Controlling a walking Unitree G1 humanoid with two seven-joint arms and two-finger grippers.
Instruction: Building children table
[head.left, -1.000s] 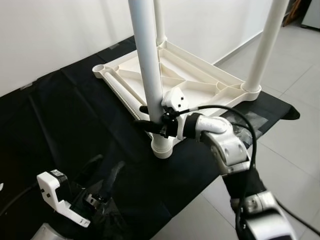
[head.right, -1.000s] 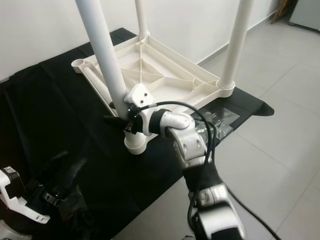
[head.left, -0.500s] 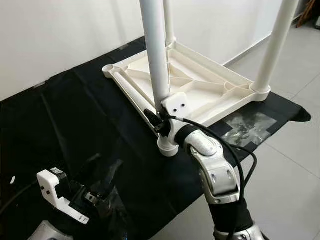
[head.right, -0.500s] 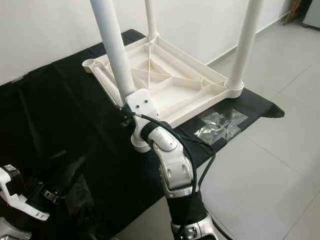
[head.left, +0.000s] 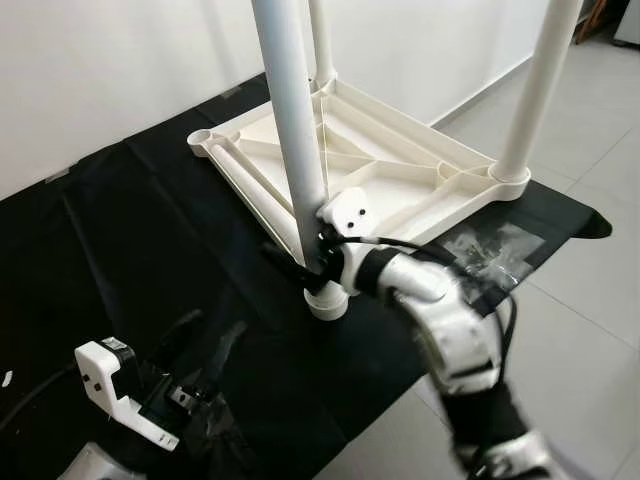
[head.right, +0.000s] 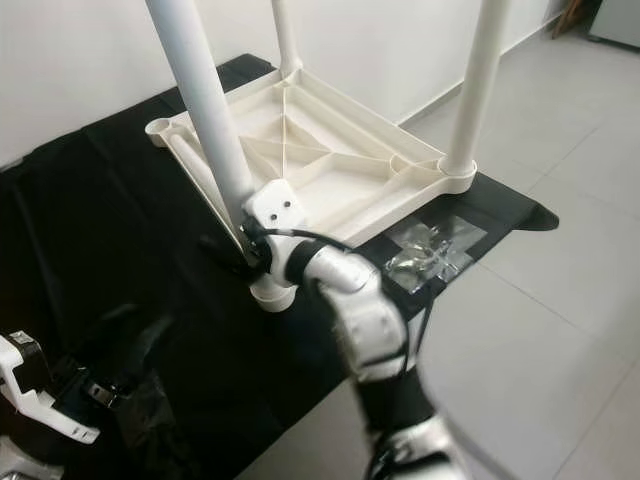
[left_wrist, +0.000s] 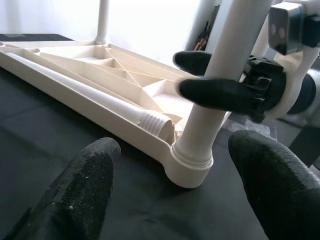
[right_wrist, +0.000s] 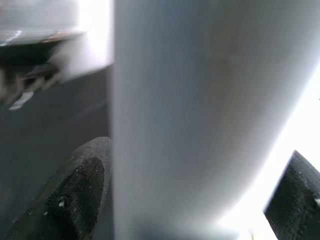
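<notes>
You have the white plastic table top (head.left: 380, 165) lying upside down at the centre of the head view, ribbed underside up, on a black cloth (head.left: 130, 240). 3 white legs stand in its corner sockets; a 4th leg (left_wrist: 90, 95) lies along its left edge. Your right gripper (head.left: 305, 262) has its fingers on either side of the near leg (head.left: 292, 130), low down just above the socket (head.left: 327, 298), open, not gripping it. Your left gripper (left_wrist: 170, 195) sits at the lower left, fingers spread wide, holding nothing. A clear plastic bag (head.left: 490, 250) lies at the cloth's right edge. Pale floor tiles (head.left: 590, 300) fill the right; a white wall (head.left: 100, 70) runs behind.
</notes>
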